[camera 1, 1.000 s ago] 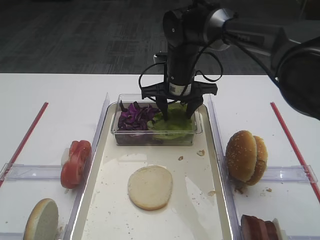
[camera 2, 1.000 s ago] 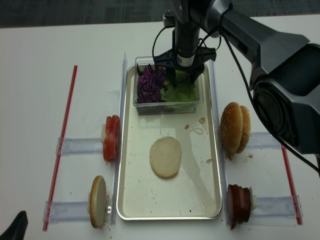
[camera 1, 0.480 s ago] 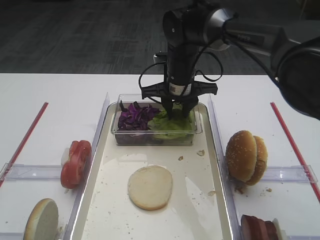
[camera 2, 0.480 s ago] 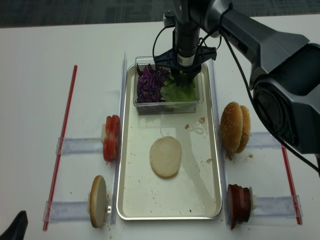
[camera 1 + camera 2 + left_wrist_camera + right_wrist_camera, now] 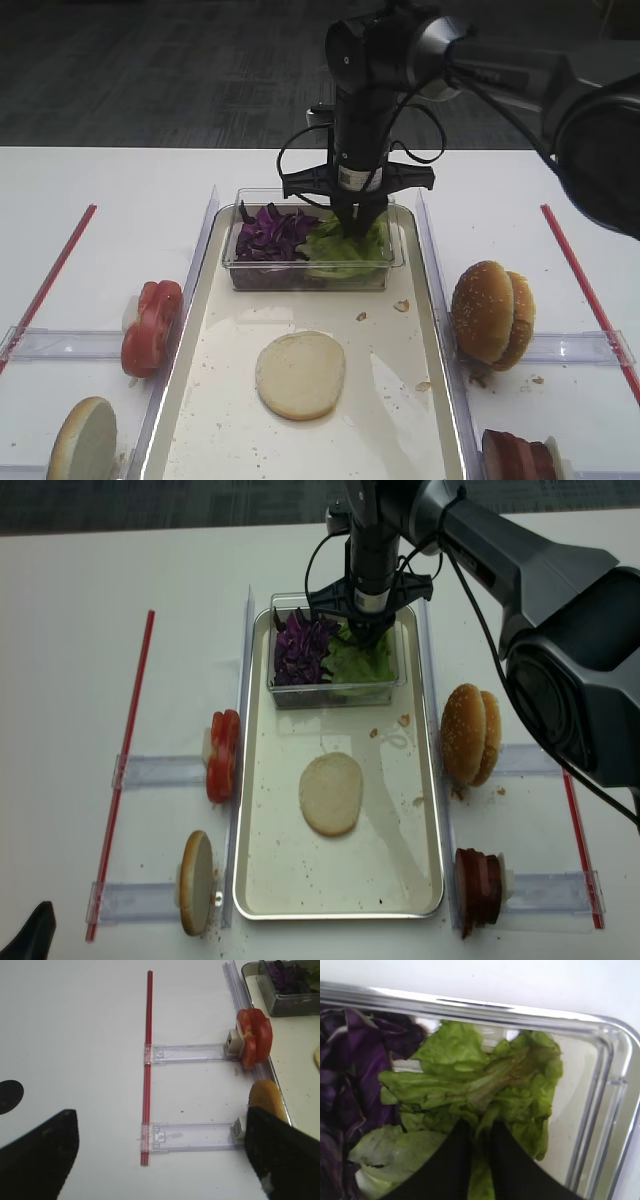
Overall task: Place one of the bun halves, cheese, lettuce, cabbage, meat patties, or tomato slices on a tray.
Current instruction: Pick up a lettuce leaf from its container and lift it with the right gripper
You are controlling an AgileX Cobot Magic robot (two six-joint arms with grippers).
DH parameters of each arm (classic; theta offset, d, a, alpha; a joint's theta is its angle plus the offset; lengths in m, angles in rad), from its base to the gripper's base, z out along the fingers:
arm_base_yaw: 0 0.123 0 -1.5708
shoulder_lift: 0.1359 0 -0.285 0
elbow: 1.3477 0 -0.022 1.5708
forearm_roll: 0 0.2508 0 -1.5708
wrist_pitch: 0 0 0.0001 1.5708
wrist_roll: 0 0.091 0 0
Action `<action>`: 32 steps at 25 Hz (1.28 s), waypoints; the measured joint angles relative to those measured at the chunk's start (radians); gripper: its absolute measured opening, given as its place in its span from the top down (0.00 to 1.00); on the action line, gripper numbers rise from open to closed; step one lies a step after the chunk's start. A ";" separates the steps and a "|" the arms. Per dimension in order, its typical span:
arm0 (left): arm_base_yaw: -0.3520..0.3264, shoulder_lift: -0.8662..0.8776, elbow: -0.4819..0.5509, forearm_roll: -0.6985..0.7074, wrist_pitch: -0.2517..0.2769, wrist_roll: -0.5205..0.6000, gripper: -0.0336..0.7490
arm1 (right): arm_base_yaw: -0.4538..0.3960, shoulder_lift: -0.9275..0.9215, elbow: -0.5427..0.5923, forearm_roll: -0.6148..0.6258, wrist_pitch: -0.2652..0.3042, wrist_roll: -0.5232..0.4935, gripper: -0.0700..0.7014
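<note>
White worktop under a dark carpeted floor filled the exterior high view. Right tool pointed straight down into the clear tub at the tray's far end, jaws drawn nearly together on the lettuce directly beneath them; cabbage just to its left. A flat bun half lay mid-tray, nearer the tub than the worktop's near edge.

Right wrist view: both dark fingers pinched a fold of the leaf, which spread away from the tips toward the tub's far wall. How much leaf was actually caught, couldn't tell; the tips were buried in it.

Left wrist view: left tool stood wide open over bare worktop near the left edge, well apart from the tub, holding nothing. Tomato slices and a domed bun were at frame right.

Realsense view: same picture, right arm still over the lettuce. Meat patties sat beyond the tray's right rim.
</note>
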 joint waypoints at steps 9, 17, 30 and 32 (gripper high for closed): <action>0.000 0.000 0.000 0.000 0.000 0.000 0.17 | 0.000 0.000 0.000 0.002 0.000 -0.008 0.84; 0.000 0.000 0.000 0.000 0.000 0.000 0.17 | 0.002 -0.009 -0.021 0.022 0.000 -0.016 0.84; 0.000 0.000 0.000 0.000 0.000 0.000 0.17 | 0.002 -0.069 -0.062 0.059 0.003 -0.009 0.84; 0.000 0.000 0.000 0.000 0.000 0.000 0.17 | 0.002 -0.081 -0.062 0.059 0.006 -0.009 0.84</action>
